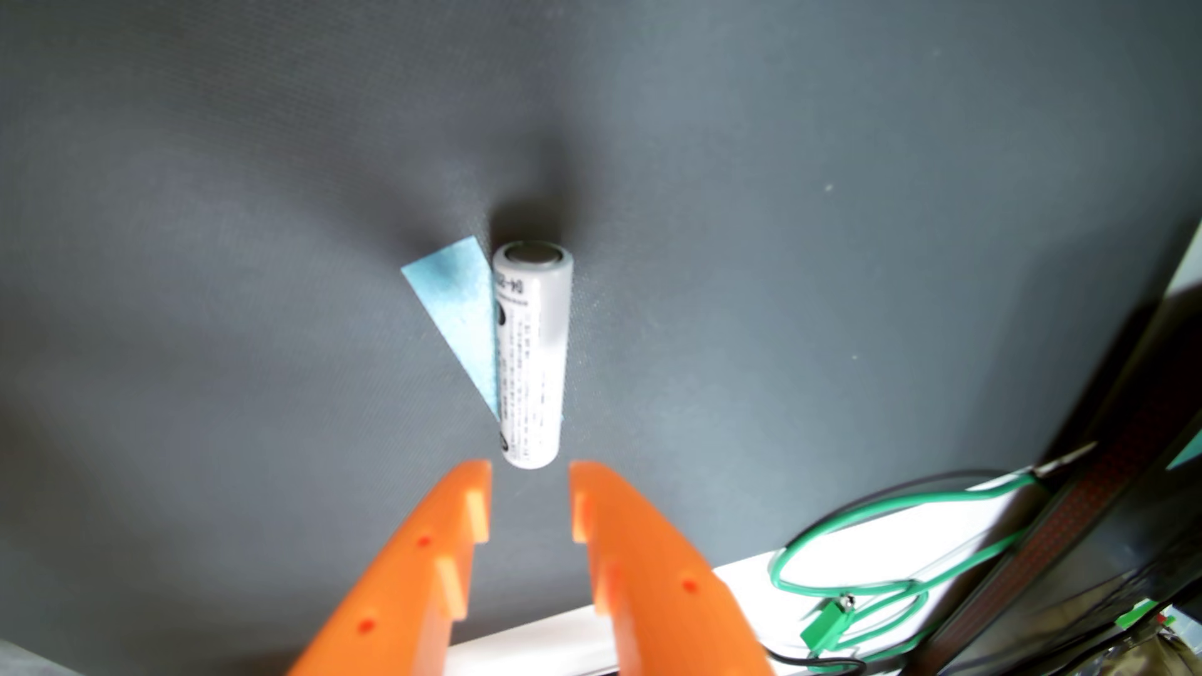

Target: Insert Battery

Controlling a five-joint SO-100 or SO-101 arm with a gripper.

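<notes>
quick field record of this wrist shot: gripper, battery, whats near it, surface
gripper: orange gripper, open, empty, jaws apart just short of the battery's near end
battery: white cylindrical cell, lying free between and ahead of the jaws
beside battery: blue tape piece at its left, partly under it
surface: dark grey mat
other: green wire loop, lower right, off the mat

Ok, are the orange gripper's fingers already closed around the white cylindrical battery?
No, the orange gripper is open, its tips just short of the white cylindrical battery, which lies free on the dark grey mat.
</notes>
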